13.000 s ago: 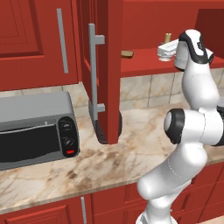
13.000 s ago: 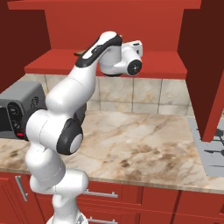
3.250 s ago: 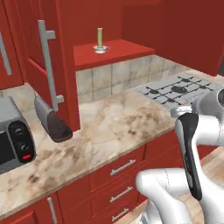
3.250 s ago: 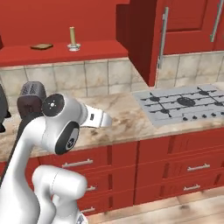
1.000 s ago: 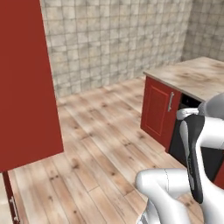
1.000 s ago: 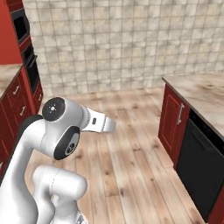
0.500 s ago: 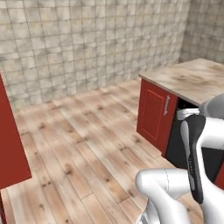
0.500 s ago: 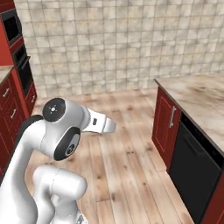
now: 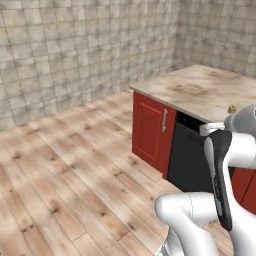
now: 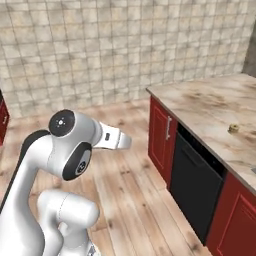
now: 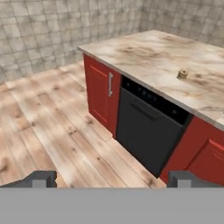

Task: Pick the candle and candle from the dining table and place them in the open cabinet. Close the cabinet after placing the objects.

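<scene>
Wood plank floor [image 9: 75, 165] – light brown, long boards, runs to walls.
Tiled wall [image 10: 100, 50] – beige-grey square stone tiles, back of room; second tiled wall meets it at corner, upper right in left base view.
Red cupboard door [image 11: 99, 94] – panelled, low, w/ short grey vertical handle [image 11: 110, 85] near its right edge.
Black dishwasher [image 11: 146, 131] – flat dark front, just beside cupboard door, horiz. bar handle near top, control strip above.
Red panel [image 10: 232, 225] – other side of dishwasher.
</scene>
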